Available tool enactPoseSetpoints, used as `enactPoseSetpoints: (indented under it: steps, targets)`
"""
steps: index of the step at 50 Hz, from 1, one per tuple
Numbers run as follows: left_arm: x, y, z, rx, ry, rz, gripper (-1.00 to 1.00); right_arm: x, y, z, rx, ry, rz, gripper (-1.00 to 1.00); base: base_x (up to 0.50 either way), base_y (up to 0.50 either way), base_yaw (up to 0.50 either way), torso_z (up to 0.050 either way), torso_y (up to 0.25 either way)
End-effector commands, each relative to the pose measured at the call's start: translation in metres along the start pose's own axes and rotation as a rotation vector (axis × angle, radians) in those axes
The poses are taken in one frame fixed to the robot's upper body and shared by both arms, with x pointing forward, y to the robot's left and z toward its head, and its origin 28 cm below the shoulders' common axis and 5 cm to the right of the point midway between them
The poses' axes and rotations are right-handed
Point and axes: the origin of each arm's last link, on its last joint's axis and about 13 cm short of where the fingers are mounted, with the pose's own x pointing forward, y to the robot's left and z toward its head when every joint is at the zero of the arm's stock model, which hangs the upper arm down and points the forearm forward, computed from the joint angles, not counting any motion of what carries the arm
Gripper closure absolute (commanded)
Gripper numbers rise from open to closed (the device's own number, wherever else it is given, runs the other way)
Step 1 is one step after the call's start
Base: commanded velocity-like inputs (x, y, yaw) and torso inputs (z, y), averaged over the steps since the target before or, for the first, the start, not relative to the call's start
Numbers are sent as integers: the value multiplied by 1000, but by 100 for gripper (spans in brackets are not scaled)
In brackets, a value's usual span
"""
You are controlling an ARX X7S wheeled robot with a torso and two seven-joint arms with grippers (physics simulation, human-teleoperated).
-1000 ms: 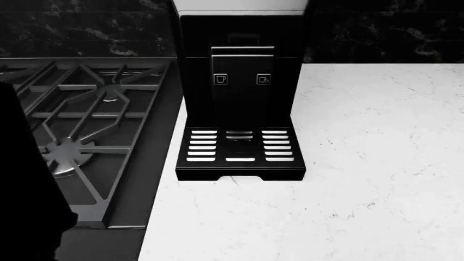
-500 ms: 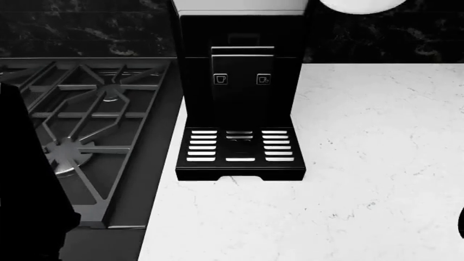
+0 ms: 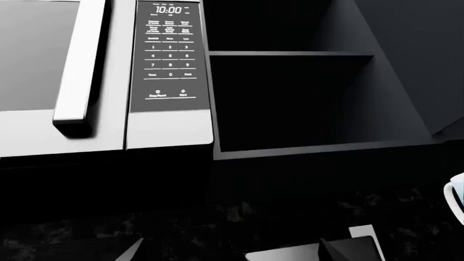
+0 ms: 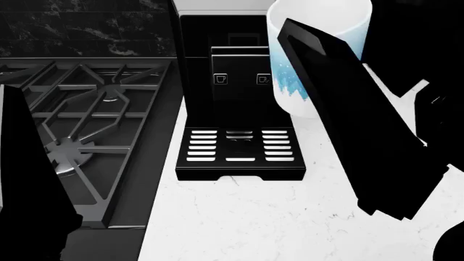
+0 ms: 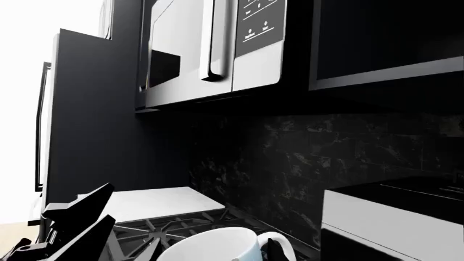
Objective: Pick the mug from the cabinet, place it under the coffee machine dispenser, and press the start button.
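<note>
The mug [image 4: 294,81], white with a light-blue jagged band, hangs in the air in front of the upper right of the black coffee machine [image 4: 217,49]. My right gripper [image 4: 319,49] is shut on it, with one black finger [image 4: 340,103] across its side. The mug is well above the slotted drip tray [image 4: 239,145] and to the right of the dispenser block [image 4: 243,68]. In the right wrist view the mug's rim [image 5: 217,244] and handle [image 5: 279,243] show. My left gripper [image 3: 236,255] is open and empty, facing the microwave. The mug's edge [image 3: 457,198] shows there.
A gas stove with black grates [image 4: 87,114] lies left of the machine, and white marble counter [image 4: 290,217] lies in front and to the right. My left arm [image 4: 29,190] is a dark shape at the lower left. The microwave [image 3: 73,76] and open dark cabinet shelves [image 3: 290,98] hang above.
My right gripper has come down from the top right of the head view with the mug, which now hangs large in front of the machine's upper right. The left arm has barely moved.
</note>
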Motion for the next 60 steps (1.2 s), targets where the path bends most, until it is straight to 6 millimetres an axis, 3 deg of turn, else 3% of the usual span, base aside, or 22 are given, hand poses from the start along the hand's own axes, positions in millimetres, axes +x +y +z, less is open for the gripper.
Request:
enactPoseSetpoints:
  steps: [1,11,30,60]
  targets:
    - [-1,-1,1,-26,7,2,-100,-2,2,-15,14,9,0,100,0,0,0,0,0]
    - [-1,-2,0,-18,6,-2,-100,-3,1,-25,-5,37,-4,100,0,0,0,0,0]
    - [-1,-3,0,-20,8,-4,-100,2,-3,-62,11,111,-9,100,0,0,0,0,0]
    - [-2,-3,0,-22,10,-6,-100,0,-2,-87,78,132,-43,100,0,0,0,0,0]
